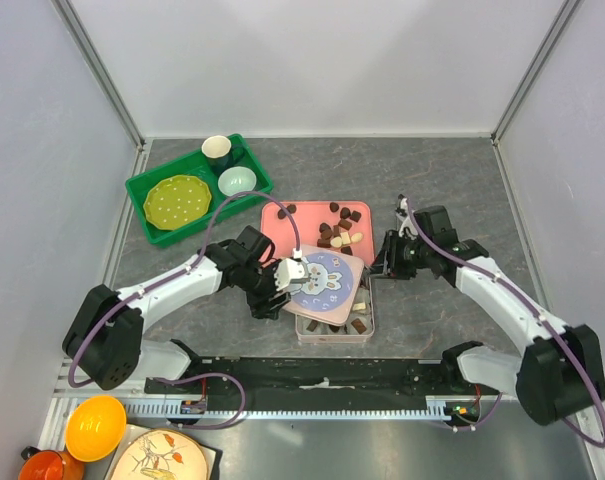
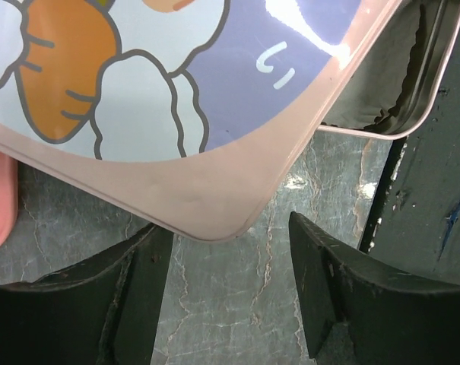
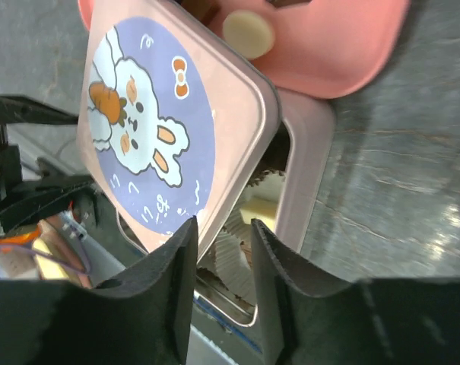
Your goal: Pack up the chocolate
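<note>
Bright even light — glare on lid (image 2: 184,91).

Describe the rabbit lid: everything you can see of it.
The rabbit lid is square with rounded corners, pale pink and glossy, apparently tin, and printed with a purple disc showing a white rabbit holding a carrot. It lies askew and tilted over the box, leaving the box's right side and near edge uncovered. One corner juts out over the table between the open fingers of the left tool, ungripped. Its far edge reaches the pink tray; contact is unclear.
</note>
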Tool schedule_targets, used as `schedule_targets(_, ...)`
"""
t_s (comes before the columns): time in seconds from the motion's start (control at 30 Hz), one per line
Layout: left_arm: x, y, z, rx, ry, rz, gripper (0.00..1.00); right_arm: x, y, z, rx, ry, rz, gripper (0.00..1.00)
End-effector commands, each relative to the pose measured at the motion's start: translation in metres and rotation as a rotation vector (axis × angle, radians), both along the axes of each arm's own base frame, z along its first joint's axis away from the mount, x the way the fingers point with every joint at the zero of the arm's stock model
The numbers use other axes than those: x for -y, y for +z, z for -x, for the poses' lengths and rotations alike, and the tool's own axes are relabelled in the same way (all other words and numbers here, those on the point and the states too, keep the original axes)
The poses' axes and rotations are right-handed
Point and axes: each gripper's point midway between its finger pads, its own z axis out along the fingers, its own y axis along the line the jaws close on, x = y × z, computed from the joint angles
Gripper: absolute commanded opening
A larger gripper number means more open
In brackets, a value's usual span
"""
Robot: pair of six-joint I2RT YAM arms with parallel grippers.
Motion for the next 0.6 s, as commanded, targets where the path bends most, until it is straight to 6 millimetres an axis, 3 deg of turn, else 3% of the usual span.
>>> schedule_targets(0.0, 0.01, 0.01, -0.013, 0.046, 0.013, 0.026, 0.68, 0.034, 0.03, -0.019, 0.126, -0.162, 0.15, 0.38)
schedule_targets(0.13, 0.011, 0.008, -0.012, 0.042, 0.012, 0.019, 0.67, 0.062, 0.017, -0.017, 0.109, -0.275, 0.277, 0.38)
schedule_targets(0.4, 0.01, 0.008, -0.008, 0.046, -0.004, 0.003, 0.65, 0.052, -0.028, 0.004, -0.011, -0.266, 0.217, 0.36)
schedule_targets(0.57, 0.008, 0.008, -0.003, 0.045, -0.02, -0.014, 0.64, 0.048, -0.042, 0.013, -0.044, -0.275, 0.201, 0.31)
